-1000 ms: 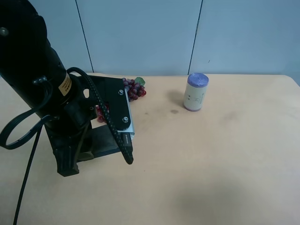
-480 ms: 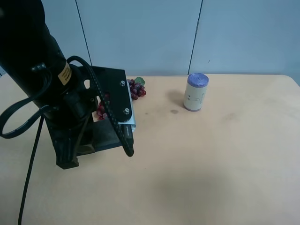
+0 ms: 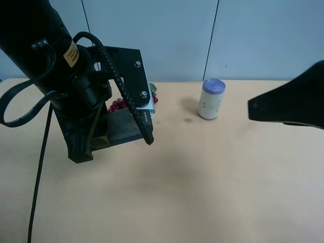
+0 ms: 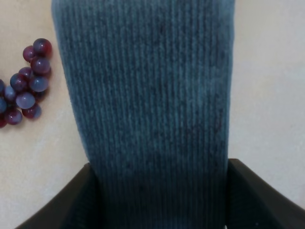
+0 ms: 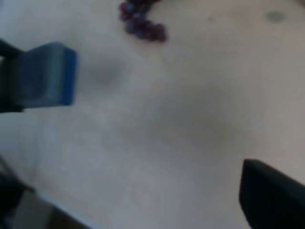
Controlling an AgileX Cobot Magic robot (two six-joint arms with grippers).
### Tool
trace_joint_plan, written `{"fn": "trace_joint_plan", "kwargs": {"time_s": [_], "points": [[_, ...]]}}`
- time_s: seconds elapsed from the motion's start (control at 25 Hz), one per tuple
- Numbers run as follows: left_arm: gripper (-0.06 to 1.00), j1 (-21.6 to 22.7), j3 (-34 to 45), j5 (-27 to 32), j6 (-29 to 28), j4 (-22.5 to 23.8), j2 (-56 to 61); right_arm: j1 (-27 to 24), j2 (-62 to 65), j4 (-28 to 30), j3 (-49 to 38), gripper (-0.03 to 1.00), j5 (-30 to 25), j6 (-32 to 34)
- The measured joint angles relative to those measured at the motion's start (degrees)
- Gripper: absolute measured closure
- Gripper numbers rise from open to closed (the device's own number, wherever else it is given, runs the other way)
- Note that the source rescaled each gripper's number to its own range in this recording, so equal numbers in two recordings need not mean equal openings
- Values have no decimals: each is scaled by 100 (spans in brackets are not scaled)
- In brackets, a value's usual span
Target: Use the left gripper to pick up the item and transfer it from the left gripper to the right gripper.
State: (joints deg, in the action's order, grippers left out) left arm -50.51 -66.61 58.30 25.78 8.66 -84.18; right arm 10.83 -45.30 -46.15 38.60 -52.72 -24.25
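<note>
Between the black fingers of your left hand, the dark block is being gripped across its width, its ribbed face filling most of the left wrist view. In the high view the block is hanging at the view's left, under the bulk of that hand. It is looking clear of the table, with a soft shadow lying on the wood nearby. The grape bunch is lying on the table just behind the block, partly hidden by the left hand's black housing. Well apart from them, toward the middle, the white can with the purple lid is standing upright. Your right hand is reaching in from the high view's right edge as a blurred black shape. Its pointed end is facing the can and the block but touching neither. Its own wrist view is showing only one dark finger in a corner, so you cannot tell how wide that hand is standing. That same view is catching the block and the grapes across the table, both out of focus.
</note>
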Motion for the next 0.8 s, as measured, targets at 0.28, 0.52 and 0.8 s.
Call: {"fn": "trace_joint_plan", "kwargs": {"time_s": [0.28,0.52,0.8], "points": [[94,0,0,-12,57,26,0,0,-1297,-1856,0,-3,-18,-1747],[94,0,0,-69,80,66,0,0,-2055,-2504,0,-3,-90,-2607],[94,0,0,-179,123,82,0,0,-2896,-3262,5,-3,-477,-3392]]}}
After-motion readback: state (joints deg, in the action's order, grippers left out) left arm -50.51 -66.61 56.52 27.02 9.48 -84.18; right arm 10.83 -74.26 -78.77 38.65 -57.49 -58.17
